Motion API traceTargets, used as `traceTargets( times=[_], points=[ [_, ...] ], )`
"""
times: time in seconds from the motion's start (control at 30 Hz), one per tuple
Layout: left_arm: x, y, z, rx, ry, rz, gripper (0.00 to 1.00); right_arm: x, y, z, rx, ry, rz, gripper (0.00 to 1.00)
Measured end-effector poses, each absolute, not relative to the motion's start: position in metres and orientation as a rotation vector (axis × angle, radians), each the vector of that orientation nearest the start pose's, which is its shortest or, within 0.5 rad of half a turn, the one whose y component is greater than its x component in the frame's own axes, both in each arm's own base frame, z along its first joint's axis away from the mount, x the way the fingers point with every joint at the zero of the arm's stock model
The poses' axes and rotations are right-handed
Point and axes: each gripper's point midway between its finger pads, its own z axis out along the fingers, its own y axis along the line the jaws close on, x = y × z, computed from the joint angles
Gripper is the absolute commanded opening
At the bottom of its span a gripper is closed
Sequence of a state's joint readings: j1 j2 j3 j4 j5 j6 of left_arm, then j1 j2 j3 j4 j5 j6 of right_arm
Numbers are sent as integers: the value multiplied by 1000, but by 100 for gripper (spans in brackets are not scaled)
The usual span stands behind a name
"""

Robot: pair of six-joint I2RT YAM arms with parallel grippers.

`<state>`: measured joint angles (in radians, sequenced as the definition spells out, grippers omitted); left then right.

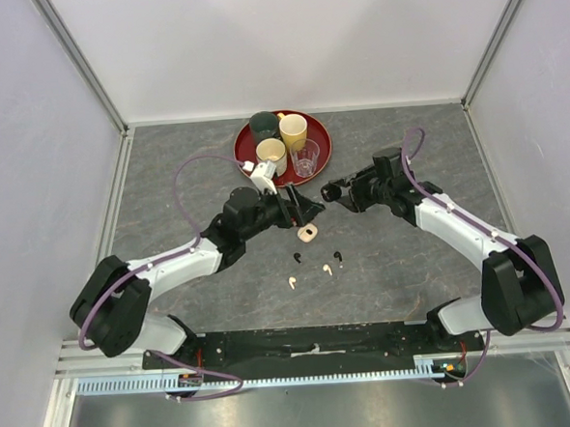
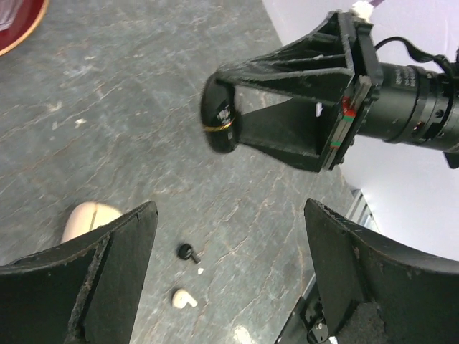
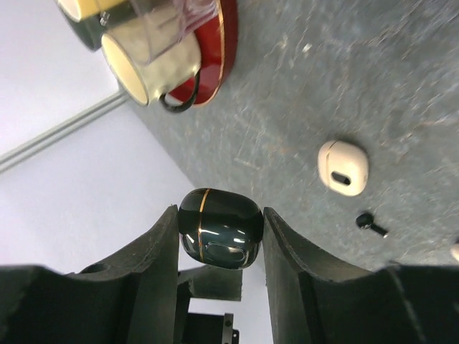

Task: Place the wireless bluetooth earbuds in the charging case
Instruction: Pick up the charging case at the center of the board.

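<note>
While the right gripper (image 1: 331,191) is squeezing a black case (image 3: 219,228) in mid-air, apparently closed, the left gripper (image 2: 229,211) is hanging wide open and empty. The earbuds (image 1: 338,257) are lying loose on the table (image 1: 416,147) near a cream case (image 1: 308,233). The robot is probably presenting the case; next, the lid needs opening.

You see the whole table (image 1: 386,285) from high above and behind the arms (image 1: 172,264). Your two wrist cameras sit low and close; both show the white case (image 2: 86,218) (image 3: 343,167).
</note>
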<state>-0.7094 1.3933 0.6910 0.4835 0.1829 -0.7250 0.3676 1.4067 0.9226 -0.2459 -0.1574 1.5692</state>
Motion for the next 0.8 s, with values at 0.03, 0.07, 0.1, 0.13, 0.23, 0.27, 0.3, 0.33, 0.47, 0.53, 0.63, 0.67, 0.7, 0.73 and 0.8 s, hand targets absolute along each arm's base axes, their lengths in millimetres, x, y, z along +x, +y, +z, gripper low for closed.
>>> traceTargets(
  times=[0.03, 0.07, 0.1, 0.13, 0.23, 0.27, 0.3, 0.33, 0.47, 0.53, 0.63, 0.67, 0.7, 0.73, 0.8],
  points=[
    [287, -329, 181, 136, 1937, -1168, 88, 348, 211, 156, 1378, 2181, 1090, 0],
    [287, -335, 184, 145, 1927, -1177, 87, 346, 215, 160, 1369, 2180, 1116, 0],
    [290, -339, 188, 147, 1915, -1182, 86, 345, 219, 163, 1361, 2181, 1139, 0],
    [289, -347, 193, 159, 1903, -1193, 85, 343, 222, 166, 1356, 2182, 1160, 0],
    [292, -361, 201, 172, 1876, -1210, 80, 341, 228, 171, 1344, 2187, 1202, 0],
    [294, -363, 201, 172, 1874, -1210, 80, 341, 229, 171, 1344, 2183, 1205, 0],
    [295, -363, 200, 170, 1874, -1208, 79, 341, 229, 172, 1345, 2181, 1208, 0],
    [296, -364, 199, 168, 1871, -1207, 76, 342, 228, 173, 1348, 2178, 1211, 0],
    [299, -364, 191, 156, 1888, -1188, 75, 338, 231, 179, 1337, 2179, 1242, 0],
    [299, -365, 190, 154, 1889, -1186, 75, 337, 233, 181, 1332, 2181, 1254, 0],
    [300, -364, 190, 147, 1887, -1178, 75, 336, 233, 183, 1332, 2180, 1262, 0],
    [301, -364, 190, 142, 1886, -1172, 75, 336, 233, 183, 1332, 2181, 1264, 0],
    [302, -364, 190, 138, 1885, -1168, 75, 336, 233, 183, 1332, 2181, 1265, 0],
    [302, -363, 190, 136, 1885, -1166, 75, 336, 233, 184, 1332, 2181, 1266, 0],
    [303, -363, 189, 134, 1883, -1158, 71, 335, 233, 184, 1331, 2181, 1267, 0]
  ],
)
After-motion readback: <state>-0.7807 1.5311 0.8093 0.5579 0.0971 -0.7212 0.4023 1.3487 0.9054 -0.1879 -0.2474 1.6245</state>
